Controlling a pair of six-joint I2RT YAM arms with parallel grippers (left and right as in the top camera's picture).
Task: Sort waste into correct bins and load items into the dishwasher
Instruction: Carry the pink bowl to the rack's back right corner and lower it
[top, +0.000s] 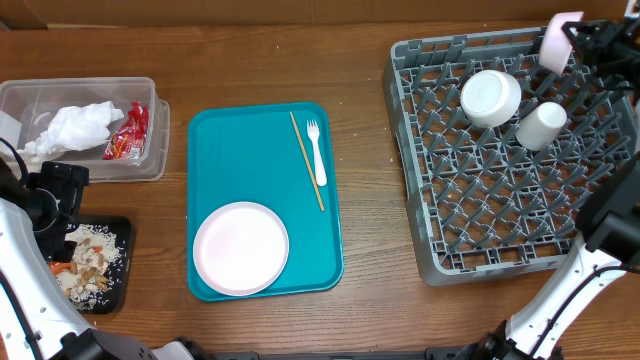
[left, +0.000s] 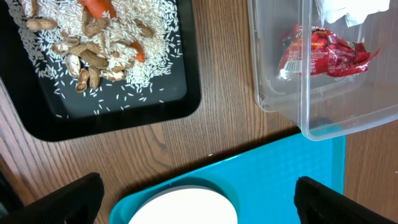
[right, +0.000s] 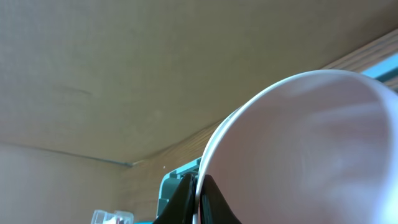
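Observation:
A teal tray (top: 230, 150) holds a white plate (top: 240, 248), a white fork (top: 316, 150) and a wooden chopstick (top: 307, 160). The grey dishwasher rack (top: 500, 240) holds a white bowl (top: 490, 97) and a white cup (top: 541, 125). My right gripper (top: 578, 35) is shut on the rim of a pink bowl (top: 555, 38) at the rack's far right corner; the rim sits pinched between the jaws (right: 198, 199). My left gripper (left: 199, 199) is open and empty, to the left of the teal tray.
A black tray (top: 118, 285) with rice, peanuts and carrot bits lies at the front left. A clear bin (top: 150, 160) holds crumpled white paper (top: 75, 128) and a red wrapper (top: 128, 132). Bare wood lies between tray and rack.

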